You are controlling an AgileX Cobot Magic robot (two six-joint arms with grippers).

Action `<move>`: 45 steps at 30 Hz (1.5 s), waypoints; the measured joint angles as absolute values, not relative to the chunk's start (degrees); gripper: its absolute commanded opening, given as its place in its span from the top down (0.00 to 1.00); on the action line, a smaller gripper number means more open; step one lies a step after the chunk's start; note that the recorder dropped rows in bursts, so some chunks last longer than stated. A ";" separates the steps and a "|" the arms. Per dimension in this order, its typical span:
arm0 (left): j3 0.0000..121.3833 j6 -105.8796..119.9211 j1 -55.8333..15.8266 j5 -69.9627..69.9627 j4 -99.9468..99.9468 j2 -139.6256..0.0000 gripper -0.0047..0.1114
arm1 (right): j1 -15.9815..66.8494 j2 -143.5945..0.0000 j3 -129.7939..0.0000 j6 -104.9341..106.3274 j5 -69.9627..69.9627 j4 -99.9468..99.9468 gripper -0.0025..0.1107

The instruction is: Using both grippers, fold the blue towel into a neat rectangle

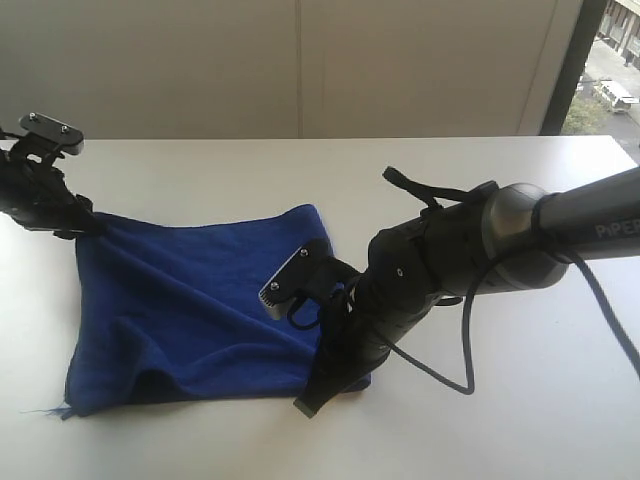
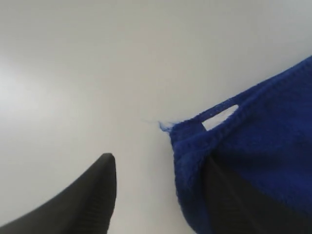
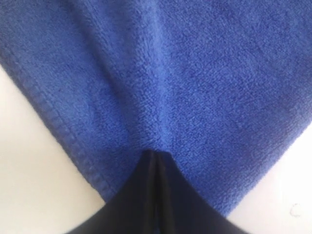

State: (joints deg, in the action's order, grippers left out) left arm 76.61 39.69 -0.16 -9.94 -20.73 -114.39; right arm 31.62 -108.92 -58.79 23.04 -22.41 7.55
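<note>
on the white desk [image 1: 540, 430], the royal-blue microfibre towel [image 1: 190, 300] is lying doubled; left fingers [image 2: 100, 195] are standing apart at its corner, right fingers [image 3: 146, 195] are pinching another corner, needing edge-to-edge alignment before releasing.

I work on a flat white table [image 1: 250, 165]. At its far side stands a pale panelled wall [image 1: 300, 60], at the far right a dark-framed glass window [image 1: 612, 70].

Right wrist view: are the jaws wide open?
No, the jaws of the right gripper are pressed together, pinching the towel.
</note>
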 measured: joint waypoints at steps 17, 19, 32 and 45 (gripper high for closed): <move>76.61 35.24 -0.16 -18.87 -20.02 -103.81 0.50 | 31.62 -108.92 -58.79 23.04 -22.86 7.55 0.98; 76.61 35.13 -0.16 -15.68 -19.42 -104.75 0.50 | 31.62 -108.92 -58.84 23.04 -23.20 7.55 0.98; 76.61 34.81 -0.27 -23.15 -24.87 -104.95 0.76 | 31.62 -108.92 -59.06 23.04 -24.18 7.55 0.98; 57.19 36.88 -8.92 -38.10 -32.08 -102.10 0.96 | 31.62 -109.01 -59.06 23.04 -22.52 7.55 0.98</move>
